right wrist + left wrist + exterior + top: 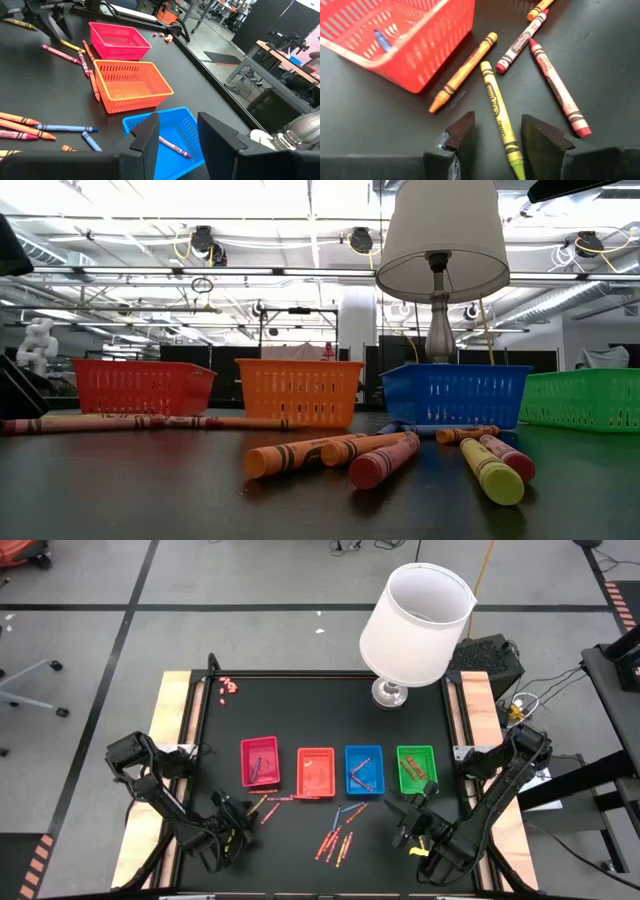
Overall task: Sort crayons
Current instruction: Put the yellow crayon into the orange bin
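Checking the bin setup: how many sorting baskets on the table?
4, in a row across the table's middle: pink-red basket nearest the left arm, then orange basket, blue basket, and green basket nearest the right arm.

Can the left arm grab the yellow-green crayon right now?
Probably yes. The left gripper has its jaws open with the yellow-green crayon lying between them on the table, and nothing covers it. The orange crayon lies just beside it.
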Available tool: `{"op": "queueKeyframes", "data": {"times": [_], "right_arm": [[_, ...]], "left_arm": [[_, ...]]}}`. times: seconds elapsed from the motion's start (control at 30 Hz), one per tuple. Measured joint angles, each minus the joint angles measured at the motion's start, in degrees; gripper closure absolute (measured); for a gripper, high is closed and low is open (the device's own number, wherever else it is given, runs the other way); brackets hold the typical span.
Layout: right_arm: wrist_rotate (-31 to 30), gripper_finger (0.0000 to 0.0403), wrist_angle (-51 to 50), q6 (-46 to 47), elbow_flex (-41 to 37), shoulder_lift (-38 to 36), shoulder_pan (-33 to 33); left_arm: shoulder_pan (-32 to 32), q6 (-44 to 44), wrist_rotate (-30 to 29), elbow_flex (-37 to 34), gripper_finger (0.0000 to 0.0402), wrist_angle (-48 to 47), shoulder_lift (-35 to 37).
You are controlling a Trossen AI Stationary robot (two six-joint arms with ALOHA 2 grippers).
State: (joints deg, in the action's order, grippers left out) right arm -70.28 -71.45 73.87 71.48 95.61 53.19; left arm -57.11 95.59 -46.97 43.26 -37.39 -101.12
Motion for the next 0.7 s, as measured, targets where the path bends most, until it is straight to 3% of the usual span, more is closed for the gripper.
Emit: {"op": "queueKeyframes", "data": {"times": [0.1,0.5,0.7], "right_arm": [[0.0,0.0284,0.0,0.0,0.0,0.0,0.0],[0.1,0.0284,0.1,0.0,0.0,0.0,0.0],[0.1,0.0284,0.1,0.0,0.0,0.0,0.0]], "left_arm": [[0.0,-0.1,1.1,-1.2,0.0256,2.8,0.0],[0.1,-0.3,2.0,-3.0,0.0385,5.1,0.2],[0.1,-0.3,2.2,-2.1,0.0389,3.9,0.1]]}}
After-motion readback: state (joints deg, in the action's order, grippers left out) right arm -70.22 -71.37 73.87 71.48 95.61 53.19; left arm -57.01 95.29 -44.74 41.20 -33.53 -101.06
